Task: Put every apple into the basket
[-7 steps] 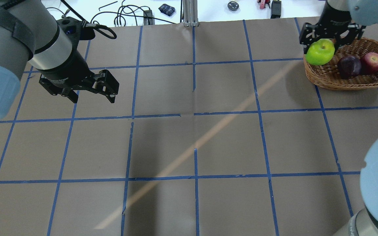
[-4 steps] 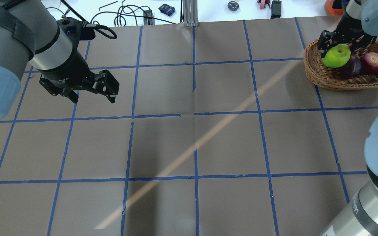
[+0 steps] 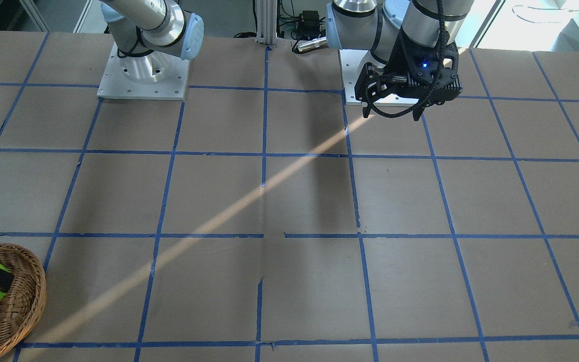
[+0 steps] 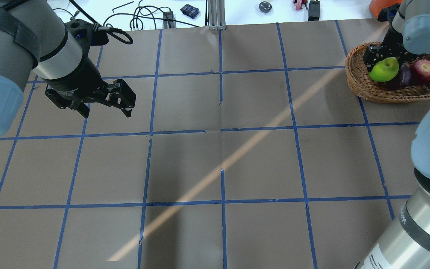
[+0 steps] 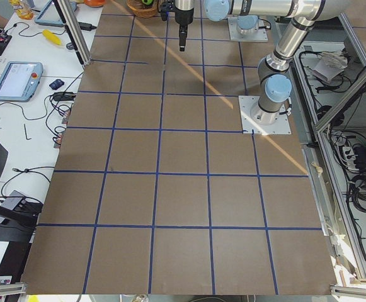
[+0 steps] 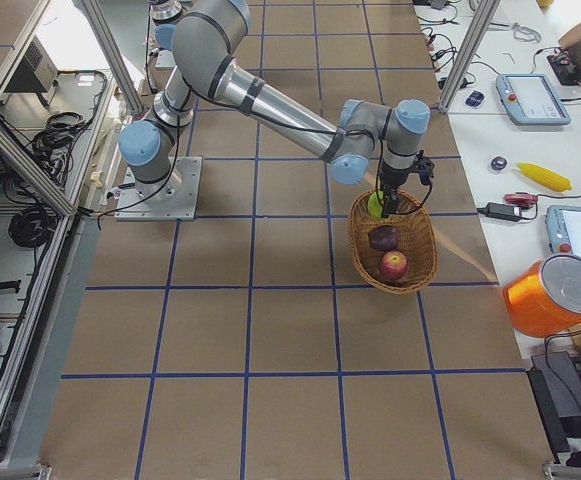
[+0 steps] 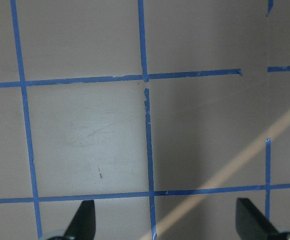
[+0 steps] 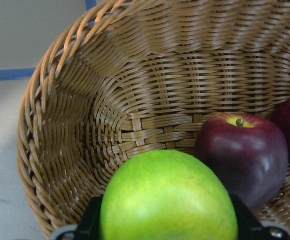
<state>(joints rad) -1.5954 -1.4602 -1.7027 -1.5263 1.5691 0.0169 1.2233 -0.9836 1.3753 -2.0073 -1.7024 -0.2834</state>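
The tan wicker basket [image 4: 383, 96] stands at the far right of the table. The dark maroon apple [image 4: 405, 77] and the red apple [image 4: 423, 69] lie inside it. My right gripper [image 4: 383, 61] is shut on the lime green apple [image 4: 386, 71] and holds it low inside the basket, next to the maroon apple. In the right wrist view the green apple [image 8: 167, 200] sits between the fingers, with the maroon apple [image 8: 242, 160] to its right over the woven wall [image 8: 135, 100]. My left gripper [image 4: 106, 111] is open and empty above the table at the far left.
Cables and small tools lie on the white bench [image 4: 155, 16] beyond the table's far edge. An orange object [image 4: 379, 9] stands behind the basket. The table is brown paper with a blue tape grid [image 4: 222, 130].
My right gripper has carried the green apple from over the basket's left rim down into the basket, beside the maroon apple. The left arm has not moved.
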